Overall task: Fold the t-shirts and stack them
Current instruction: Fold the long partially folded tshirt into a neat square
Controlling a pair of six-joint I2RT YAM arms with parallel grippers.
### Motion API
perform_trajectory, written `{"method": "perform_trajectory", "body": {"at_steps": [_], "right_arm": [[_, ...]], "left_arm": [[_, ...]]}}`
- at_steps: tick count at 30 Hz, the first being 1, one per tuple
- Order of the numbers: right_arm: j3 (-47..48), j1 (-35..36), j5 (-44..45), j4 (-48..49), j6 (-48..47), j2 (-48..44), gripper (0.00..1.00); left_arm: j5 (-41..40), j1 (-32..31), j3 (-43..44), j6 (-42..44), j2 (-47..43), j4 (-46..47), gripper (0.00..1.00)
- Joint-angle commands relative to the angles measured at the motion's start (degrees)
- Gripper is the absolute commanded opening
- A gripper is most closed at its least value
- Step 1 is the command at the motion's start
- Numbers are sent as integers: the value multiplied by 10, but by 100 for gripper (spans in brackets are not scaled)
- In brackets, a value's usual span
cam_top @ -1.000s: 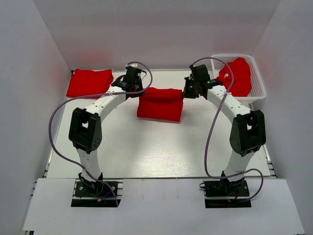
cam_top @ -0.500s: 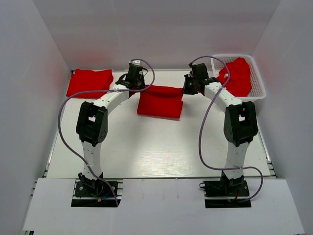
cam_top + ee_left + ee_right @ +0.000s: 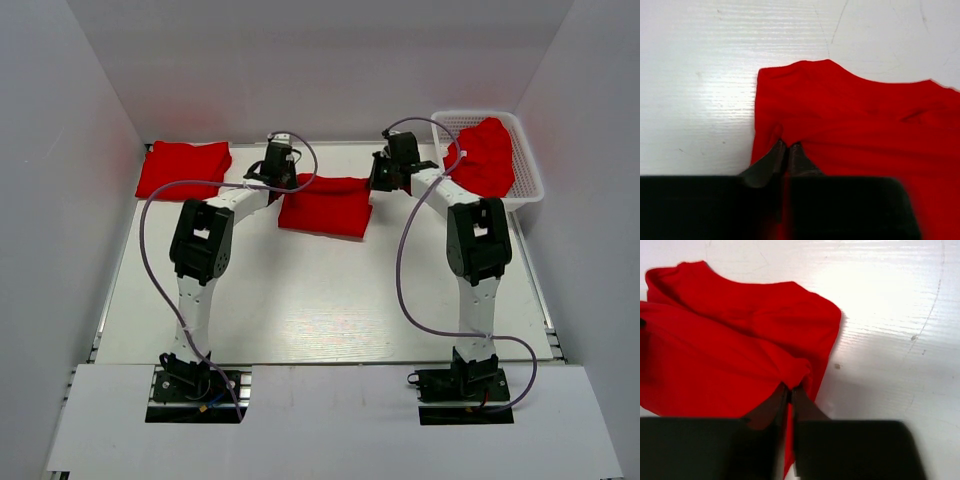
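Only the top camera showed the whole white table (image 3: 320,300). It showed the basket (image 3: 531,192) at the back right with a crumpled t-shirt (image 3: 485,155) inside, and a folded t-shirt (image 3: 183,167) at the back left. The middle t-shirt (image 3: 325,212) lay between the arms. Up close, the left gripper (image 3: 785,148) and the right gripper (image 3: 790,390) each pinched one edge of it, with their fingers closed on the cloth.

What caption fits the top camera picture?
Left gripper and right gripper pinch the red t-shirt near the white basket.
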Motion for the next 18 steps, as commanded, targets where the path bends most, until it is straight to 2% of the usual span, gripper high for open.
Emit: {"method": "perform_trajectory", "body": {"at_steps": [1, 2, 4, 5, 10, 18], "right_arm": [[53, -12, 4, 24, -13, 10, 22], [57, -12, 1, 23, -16, 12, 30], [71, -11, 2, 13, -16, 15, 49], [81, -10, 0, 11, -17, 16, 88], [98, -12, 6, -12, -22, -5, 90], [39, -5, -29, -35, -47, -63, 90]], "left_arm": [[-21, 14, 21, 4, -17, 31, 36], [-21, 14, 21, 11, -23, 31, 50], [-26, 14, 21, 11, -29, 36, 86], [-38, 14, 21, 11, -29, 36, 100], [-58, 19, 42, 21, -55, 11, 100], [-48, 19, 14, 27, -138, -23, 100]]}}
